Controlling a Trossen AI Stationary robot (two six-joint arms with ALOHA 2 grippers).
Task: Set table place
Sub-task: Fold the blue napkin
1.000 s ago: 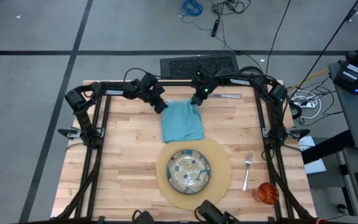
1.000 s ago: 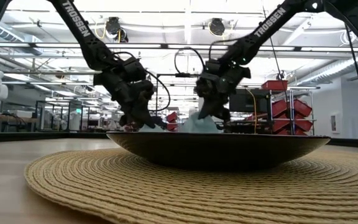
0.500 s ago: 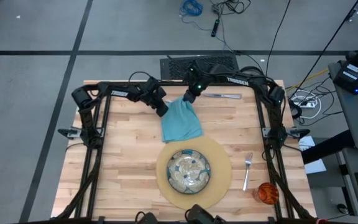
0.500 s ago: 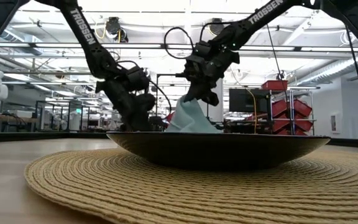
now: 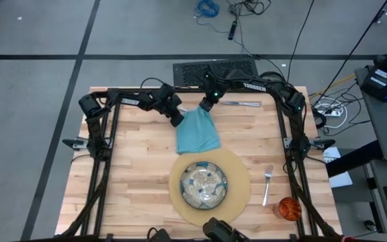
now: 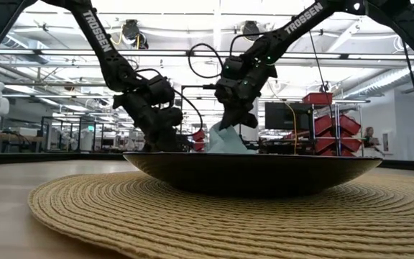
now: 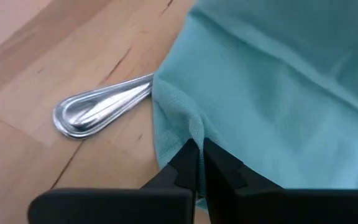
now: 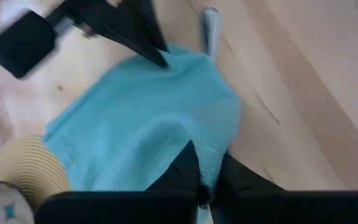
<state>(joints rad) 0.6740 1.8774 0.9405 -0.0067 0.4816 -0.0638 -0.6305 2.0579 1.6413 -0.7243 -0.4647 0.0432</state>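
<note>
While both the left gripper point(image 5: 178, 121) and the right gripper point(image 5: 204, 107) are clamped on far corners of the teal napkin point(image 5: 197, 132), which trails from them toward the placemat point(image 5: 240, 176), the napkin-laying step is under way, and next likely calls for lowering it and spreading it flat behind the placemat.

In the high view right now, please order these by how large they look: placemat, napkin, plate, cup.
1. placemat, the widest round shape.
2. napkin and plate: these cover about the same area, and the napkin is bunched up, so I leave them unranked.
3. cup, clearly the smallest.
</note>
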